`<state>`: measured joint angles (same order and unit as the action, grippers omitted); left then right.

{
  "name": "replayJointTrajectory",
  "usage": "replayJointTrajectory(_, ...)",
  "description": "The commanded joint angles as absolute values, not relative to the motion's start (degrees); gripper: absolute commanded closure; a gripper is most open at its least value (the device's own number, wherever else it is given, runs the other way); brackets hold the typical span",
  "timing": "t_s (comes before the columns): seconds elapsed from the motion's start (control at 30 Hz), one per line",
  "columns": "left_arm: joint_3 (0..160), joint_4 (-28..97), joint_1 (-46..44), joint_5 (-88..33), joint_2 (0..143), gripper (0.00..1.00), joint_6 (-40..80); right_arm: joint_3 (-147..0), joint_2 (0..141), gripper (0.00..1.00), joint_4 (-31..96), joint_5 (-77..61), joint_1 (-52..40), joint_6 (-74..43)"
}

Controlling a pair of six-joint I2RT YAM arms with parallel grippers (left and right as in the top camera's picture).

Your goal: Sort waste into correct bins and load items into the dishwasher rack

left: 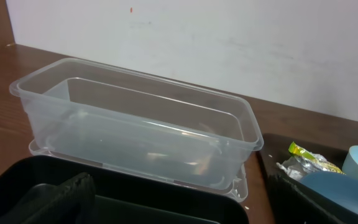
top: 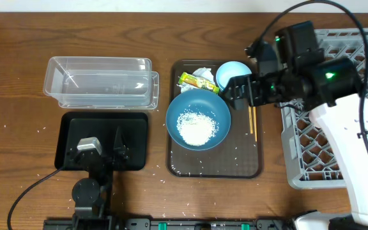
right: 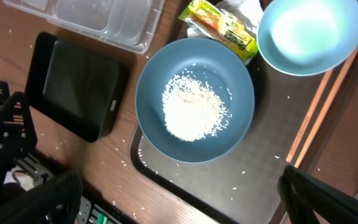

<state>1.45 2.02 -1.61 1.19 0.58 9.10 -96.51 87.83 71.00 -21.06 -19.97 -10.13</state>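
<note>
At overhead centre, on the dark brown serving tray [top: 248, 167]: large dark-blue bowl [top: 198, 119] holding a heap of white rice [top: 195, 126]. Up and to its right, small light-blue bowl [top: 233, 75]. Left of that, green-and-yellow snack wrapper [top: 198, 81], crumpled white tissue [top: 203, 72] just behind. Near the tray's right edge, wooden chopsticks [top: 252, 121] lying lengthwise. Stray grains scattered over tray and table. Upper left: clear plastic tub [top: 101, 82]; directly below it, black tray [top: 133, 140]. Far right: grey dishwasher rack [top: 305, 163]. Right gripper [top: 236, 91] hovering above the bowls, jaws spread wide, grasping nothing. Left gripper [top: 104, 152] low over the black tray, jaws released, nothing between them.
</note>
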Motion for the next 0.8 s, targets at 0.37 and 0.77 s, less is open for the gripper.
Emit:
replayJointTrajectory(0.37,0.23,4.08,-1.32,1.52,0.23,0.09,8.60,-95.92,98.61,0.28,69.04,-3.53,-28.32,-27.46)
replayJointTrajectory(0.77,0.23,4.08,-1.32,1.54,0.23,0.09,8.60,-98.63,99.26,0.01,71.22,-1.50,-25.06,-25.87)
